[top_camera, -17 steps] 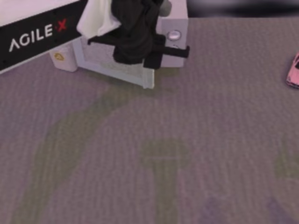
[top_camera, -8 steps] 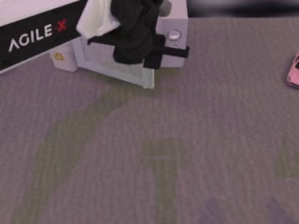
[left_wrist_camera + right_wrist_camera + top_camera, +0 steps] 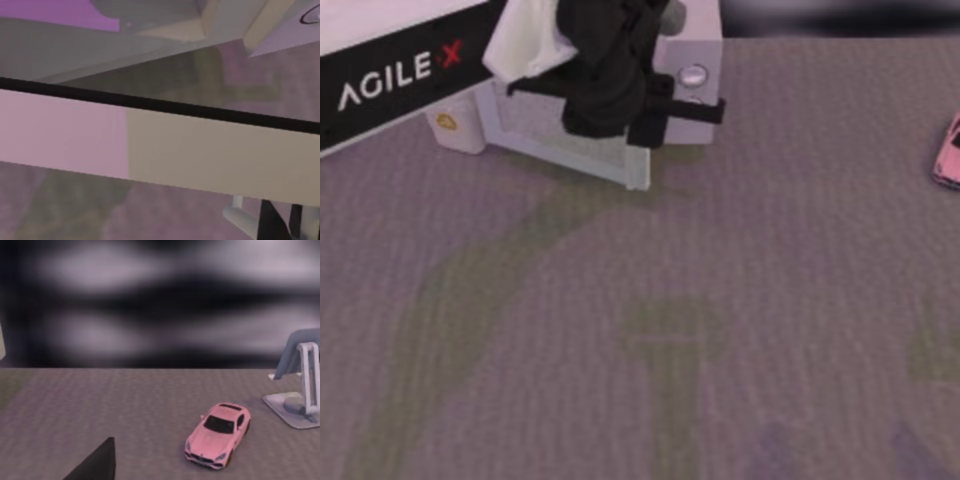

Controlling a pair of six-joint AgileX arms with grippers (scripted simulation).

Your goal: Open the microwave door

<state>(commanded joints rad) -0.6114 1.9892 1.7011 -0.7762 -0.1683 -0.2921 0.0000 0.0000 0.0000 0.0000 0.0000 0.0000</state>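
Note:
The white microwave [image 3: 698, 40] stands at the table's far left, one round silver knob [image 3: 692, 74] showing on its front panel. The microwave door [image 3: 570, 150] with its grey mesh window is swung partly out, its free edge [image 3: 638, 172] pointing toward the table's front. My left gripper [image 3: 652, 122] hangs over that free edge. In the left wrist view the door [image 3: 200, 150] crosses as a broad band, and my left gripper [image 3: 280, 222] is open below it. My right gripper [image 3: 95, 465] is out of the top view, parked near the table's right side.
A small white bin [image 3: 455, 128] stands left of the microwave, under my left arm's black forearm. A pink toy car [image 3: 950, 150] sits at the right edge, also the pink car [image 3: 217, 434] in the right wrist view, beside a grey stand [image 3: 300, 390].

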